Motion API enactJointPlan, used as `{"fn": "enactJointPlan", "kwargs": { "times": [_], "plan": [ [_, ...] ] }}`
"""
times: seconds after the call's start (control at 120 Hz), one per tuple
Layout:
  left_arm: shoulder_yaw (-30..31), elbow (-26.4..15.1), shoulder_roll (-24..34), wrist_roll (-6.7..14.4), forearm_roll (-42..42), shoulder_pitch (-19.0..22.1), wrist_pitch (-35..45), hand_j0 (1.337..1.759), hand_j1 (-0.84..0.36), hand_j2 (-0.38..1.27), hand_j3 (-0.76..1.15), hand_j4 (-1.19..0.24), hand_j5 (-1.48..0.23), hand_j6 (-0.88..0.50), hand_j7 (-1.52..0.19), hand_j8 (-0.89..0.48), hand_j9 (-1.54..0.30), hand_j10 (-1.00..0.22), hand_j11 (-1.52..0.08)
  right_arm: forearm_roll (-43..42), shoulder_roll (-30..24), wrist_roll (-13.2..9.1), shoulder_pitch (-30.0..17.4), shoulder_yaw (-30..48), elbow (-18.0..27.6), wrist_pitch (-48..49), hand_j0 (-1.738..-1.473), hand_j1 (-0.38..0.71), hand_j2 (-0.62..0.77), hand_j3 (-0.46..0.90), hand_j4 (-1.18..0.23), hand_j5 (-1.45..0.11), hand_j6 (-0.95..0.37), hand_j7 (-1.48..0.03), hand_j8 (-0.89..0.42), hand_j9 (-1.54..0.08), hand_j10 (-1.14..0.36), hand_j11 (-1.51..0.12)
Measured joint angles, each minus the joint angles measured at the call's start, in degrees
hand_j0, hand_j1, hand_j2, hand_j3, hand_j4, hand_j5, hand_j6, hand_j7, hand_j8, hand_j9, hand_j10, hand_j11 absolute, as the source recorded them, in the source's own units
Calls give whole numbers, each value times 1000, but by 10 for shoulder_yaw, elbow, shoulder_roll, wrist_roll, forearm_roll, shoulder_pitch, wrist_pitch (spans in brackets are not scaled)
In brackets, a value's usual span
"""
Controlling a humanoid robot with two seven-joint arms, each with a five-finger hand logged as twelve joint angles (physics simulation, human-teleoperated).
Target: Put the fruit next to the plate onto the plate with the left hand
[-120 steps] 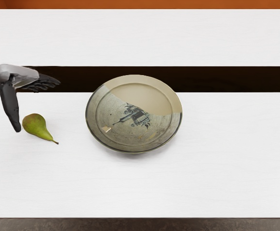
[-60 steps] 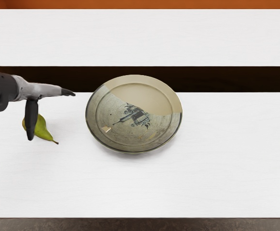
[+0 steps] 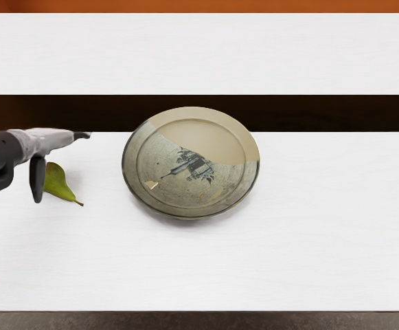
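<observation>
Lying on its side on the white table, a green pear, directly below the left hand, on its palm side. Fat end tucked behind the dark thumb, narrow end and stem poking out past it, away from the wrist and slanting down toward the table's near edge. Hard to tell from this slant whether thumb and pear touch or merely overlap in view. Not lifted, not on the plate. Hand flat and unclenched, holding nothing: fingers stretched out straight and seen edge-on, aimed toward the plate, thumb hanging down at a right angle to them. Beyond the fingertips and apart from them, a round grey-brown plate with a dark figure printed at its centre. Farther back than the hand, a dark gap running across, then a second white surface.
</observation>
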Motion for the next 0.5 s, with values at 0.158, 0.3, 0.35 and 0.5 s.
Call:
{"fn": "enactJointPlan", "kwargs": {
  "times": [0.158, 0.3, 0.35, 0.5],
  "plan": [
    [0, 2, -2, 0, 25, 20, 17, 1658, 246, 21, 0, -96, -116, -98, -116, -97, -115, -95, -115, 0, 0, 0, 0, 0, 0, 0, -1658, -349, 0, 0, 0, 0, 0, 0, 0, 0, 0, 0],
    [0, 9, -3, 0, 58, 42, 45, 1658, 208, 28, 0, -128, -157, -130, -157, -130, -156, -127, -156, 0, 0, 0, 0, 0, 0, 0, -1658, -349, 0, 0, 0, 0, 0, 0, 0, 0, 0, 0],
    [0, 11, -5, 0, 66, 42, 50, 1658, 194, 30, 0, -140, -172, -142, -172, -141, -171, -139, -171, 0, 0, 0, 0, 0, 0, 0, -1658, -349, 0, 0, 0, 0, 0, 0, 0, 0, 0, 0],
    [0, 15, -10, 0, 76, 49, 56, 1658, 148, 38, 0, -179, -223, -181, -222, -180, -222, -177, -222, 0, 0, 0, 0, 1, 0, 0, -1658, -349, 0, 0, 0, 0, 0, 0, 0, 0, 0, 0]
  ]
}}
